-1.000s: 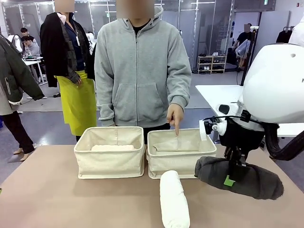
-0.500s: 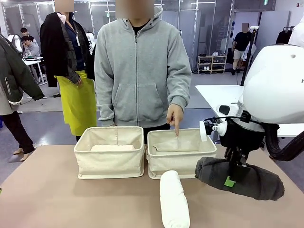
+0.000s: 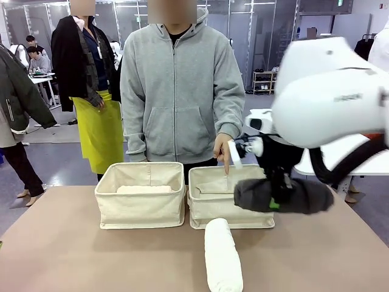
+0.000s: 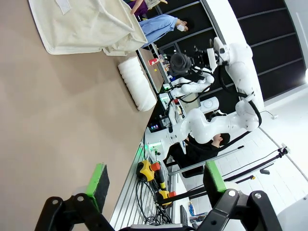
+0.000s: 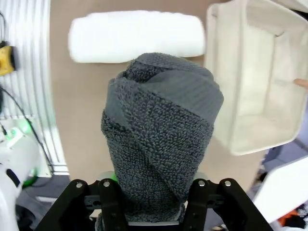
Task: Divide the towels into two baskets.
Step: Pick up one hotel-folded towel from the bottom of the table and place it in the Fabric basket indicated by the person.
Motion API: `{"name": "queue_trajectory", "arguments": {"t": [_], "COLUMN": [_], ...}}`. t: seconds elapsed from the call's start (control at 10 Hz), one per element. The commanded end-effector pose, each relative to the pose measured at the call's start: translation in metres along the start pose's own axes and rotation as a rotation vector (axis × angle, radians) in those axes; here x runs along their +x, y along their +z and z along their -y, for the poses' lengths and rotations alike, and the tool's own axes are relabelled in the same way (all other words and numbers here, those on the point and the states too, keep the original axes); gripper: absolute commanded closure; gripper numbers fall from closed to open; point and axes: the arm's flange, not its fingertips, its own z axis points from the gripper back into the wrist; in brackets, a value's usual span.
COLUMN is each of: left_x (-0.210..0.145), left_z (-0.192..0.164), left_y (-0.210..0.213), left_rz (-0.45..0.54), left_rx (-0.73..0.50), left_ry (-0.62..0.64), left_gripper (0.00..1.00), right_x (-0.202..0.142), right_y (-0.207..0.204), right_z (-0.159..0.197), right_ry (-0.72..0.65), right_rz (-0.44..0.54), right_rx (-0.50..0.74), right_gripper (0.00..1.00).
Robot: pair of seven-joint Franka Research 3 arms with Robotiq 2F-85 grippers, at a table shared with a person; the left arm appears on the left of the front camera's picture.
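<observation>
Our right claw is clamped tight round the middle of the grey towel, aloft by the right basket's right end. The person's hand points into that basket, so lowering now could strike the finger. The long roll could also snag the soft rim and spill out. Our left claw gapes wide, empty. The white towel lies before the basket.

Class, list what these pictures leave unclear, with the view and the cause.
Left basket contents: front view, front wall hides all but a pale top.
Right gripper pads: right wrist view, dark grey towel nearly covers them.
Right arm: front view, motion blur smears it.
</observation>
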Motion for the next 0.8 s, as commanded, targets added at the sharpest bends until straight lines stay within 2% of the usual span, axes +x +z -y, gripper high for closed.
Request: {"name": "queue_trajectory", "arguments": {"t": [0.0,0.1,0.2,0.3,0.6,0.7], "left_x": [-0.001,-0.001,-0.001,-0.001,-0.001,-0.001], "left_z": [0.005,0.005,0.005,0.005,0.005,0.005], "left_y": [0.001,0.001,0.001,0.001,0.001,0.001], "left_rz": [0.003,0.003,0.003,0.003,0.003,0.003], "left_rx": [0.003,0.003,0.003,0.003,0.003,0.003], "left_ry": [-0.008,-0.008,-0.008,-0.008,-0.008,-0.008], "left_gripper": [0.00,0.00,0.00,0.00,0.00,0.00], "right_x": [0.020,0.029,0.038,0.045,0.059,0.064], "right_y": [0.000,0.000,-0.005,-0.010,-0.039,-0.053], "right_z": [0.051,0.071,0.093,0.113,0.179,0.195], "right_ry": [0.027,0.080,0.159,0.186,0.243,0.260], "right_rz": [-0.051,-0.060,-0.064,0.005,-0.031,-0.010], "right_rx": [-0.039,-0.069,-0.042,0.023,0.013,0.034], "right_gripper": [0.58,0.58,0.58,0.58,0.58,0.58]}}
